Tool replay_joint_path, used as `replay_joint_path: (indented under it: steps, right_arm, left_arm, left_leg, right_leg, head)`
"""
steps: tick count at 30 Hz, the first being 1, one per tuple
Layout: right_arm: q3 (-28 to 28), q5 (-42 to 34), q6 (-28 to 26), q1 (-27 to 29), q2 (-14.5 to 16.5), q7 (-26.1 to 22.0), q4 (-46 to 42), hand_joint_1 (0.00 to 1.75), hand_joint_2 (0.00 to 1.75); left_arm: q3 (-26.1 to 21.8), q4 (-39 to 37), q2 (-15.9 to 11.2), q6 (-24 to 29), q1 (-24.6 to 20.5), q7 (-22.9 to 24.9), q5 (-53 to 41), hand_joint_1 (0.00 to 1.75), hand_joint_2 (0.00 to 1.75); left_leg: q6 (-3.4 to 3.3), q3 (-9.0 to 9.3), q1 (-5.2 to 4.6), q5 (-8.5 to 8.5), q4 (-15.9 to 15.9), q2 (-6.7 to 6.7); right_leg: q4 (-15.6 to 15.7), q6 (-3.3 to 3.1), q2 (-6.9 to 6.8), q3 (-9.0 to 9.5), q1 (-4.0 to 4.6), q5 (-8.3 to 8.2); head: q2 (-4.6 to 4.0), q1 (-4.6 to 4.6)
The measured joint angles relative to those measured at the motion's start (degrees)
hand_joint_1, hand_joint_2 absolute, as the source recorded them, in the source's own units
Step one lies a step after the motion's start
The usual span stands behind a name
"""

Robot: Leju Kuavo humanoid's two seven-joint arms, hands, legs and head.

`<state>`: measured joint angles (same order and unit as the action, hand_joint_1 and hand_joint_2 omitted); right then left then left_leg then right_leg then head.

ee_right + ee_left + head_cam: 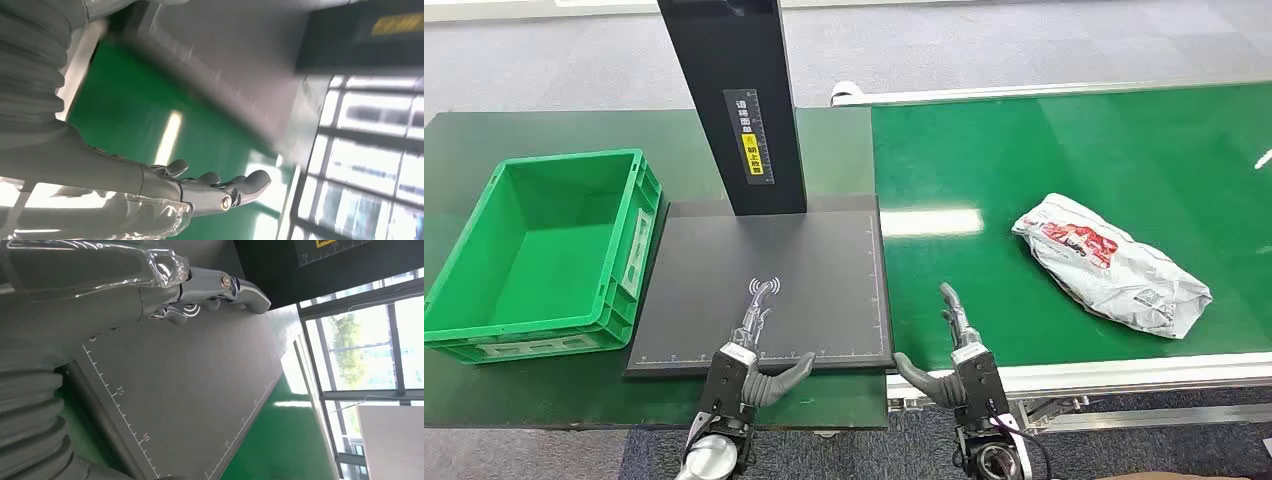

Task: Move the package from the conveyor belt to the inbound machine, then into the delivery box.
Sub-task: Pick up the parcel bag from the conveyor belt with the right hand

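2 hands are seen at the near edge of the scene, both empty with fingers extended and spread. The left hand point(751, 345) is held over the near edge of the inbound machine point(724, 290), a dark grey platform marked with ruler ticks and a small wireless symbol, from which a black post point(736, 100) rises. In the left wrist view, the left hand point(200, 287) is shown stretched out flat above that grey surface point(200, 405), with nothing between thumb and fingers. The right hand point(959, 350) is held over the near edge of the conveyor belt point(1074, 150), just beside the platform's right corner, with its thumb pointed toward the left hand. In the right wrist view, the right hand point(210, 187) is seen open above the green belt point(145, 115), though that picture is blurred.

1 package point(1109, 262), a crumpled white and grey plastic bag with red print, is found lying on the belt, well apart from the right hand, farther out and to its right. It is touched by neither hand.

1 green delivery box point(539, 250) is set on the dark green table point(484, 140), just beside the platform's left edge, to the left of the left hand.
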<state>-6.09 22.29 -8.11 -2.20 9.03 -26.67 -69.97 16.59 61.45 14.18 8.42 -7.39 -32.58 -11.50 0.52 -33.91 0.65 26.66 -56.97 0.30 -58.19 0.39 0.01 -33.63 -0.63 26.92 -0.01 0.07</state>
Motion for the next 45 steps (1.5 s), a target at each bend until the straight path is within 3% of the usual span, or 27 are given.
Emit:
replay_joint_path:
  steps: [9, 19, 27, 45]
  right_arm:
    - [4.1, 19.69, -9.55, -1.16, -2.87, 8.69, -1.87, 0.0, 1.75]
    - [8.31, 30.42, -15.56, -8.24, -7.2, 12.17, 6.52, 0.0, 1.75]
    - [11.07, 32.46, -17.46, -13.51, -10.33, 13.91, 15.55, 0.0, 1.75]
    - [16.76, 32.47, -19.5, -19.03, -15.9, 14.63, 27.15, 0.0, 1.75]
  left_arm:
    - [-0.09, 0.91, -0.52, 0.88, 1.28, -0.35, 0.39, 0.0, 1.75]
    - [-0.08, 2.43, -1.31, 2.29, 2.92, -1.03, 1.67, 0.0, 1.75]
    - [0.31, 2.76, -1.67, 2.04, 3.33, -1.02, 1.88, 0.0, 1.75]
    - [0.83, 2.76, -2.02, 1.43, 3.26, -0.83, 2.36, 0.0, 1.75]
  left_leg:
    - [0.0, -0.01, 0.0, 0.0, 0.0, 0.0]
    - [-0.01, -0.02, 0.0, 0.0, -0.01, -0.01]
    - [-0.01, -0.02, 0.0, 0.0, -0.01, -0.04]
    - [-0.01, -0.05, -0.02, 0.0, -0.02, -0.05]
  right_leg:
    - [0.0, 0.0, 0.0, 0.0, -0.01, 0.0]
    - [0.0, 0.01, 0.0, 0.0, -0.01, -0.01]
    - [0.0, 0.01, -0.01, -0.01, -0.01, -0.01]
    - [0.0, 0.01, -0.01, -0.02, -0.03, -0.01]
  head:
    - [0.0, -0.01]
    - [0.01, -0.02]
    - [0.0, -0.01]
    - [0.0, -0.03]
